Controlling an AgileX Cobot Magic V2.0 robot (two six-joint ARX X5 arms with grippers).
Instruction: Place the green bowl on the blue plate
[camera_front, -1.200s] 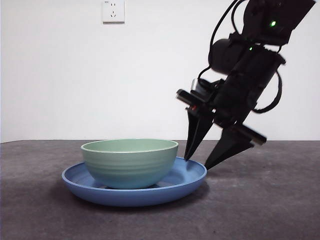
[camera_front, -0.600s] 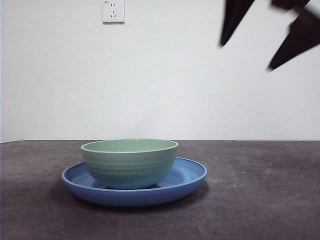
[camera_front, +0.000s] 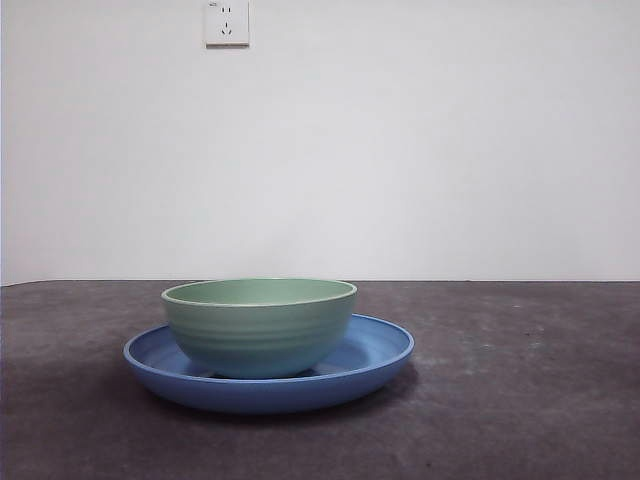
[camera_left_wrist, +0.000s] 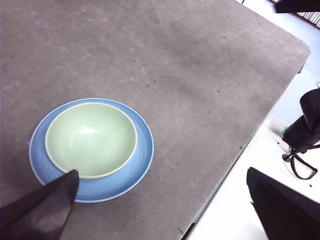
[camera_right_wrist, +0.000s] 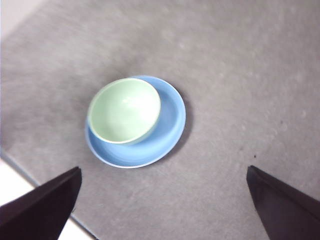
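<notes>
Green bowl (camera_front: 259, 326) sits in blue plate (camera_front: 380, 352), well below both grippers: left gripper (camera_left_wrist: 162, 205) and right gripper (camera_right_wrist: 162, 200) spread, empty.

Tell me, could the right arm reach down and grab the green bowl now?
Probably yes. The green bowl sits open on the blue plate, nothing covers it, and the right gripper hangs above with its fingers wide apart.

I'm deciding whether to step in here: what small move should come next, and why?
Probably none beyond parking the arms. The pale mint-green round bowl already sits upright inside the wide glossy blue plate, off-centre toward one rim. The left gripper and right gripper both hang high above the table, jaws open and empty, so the placement looks finished.
</notes>
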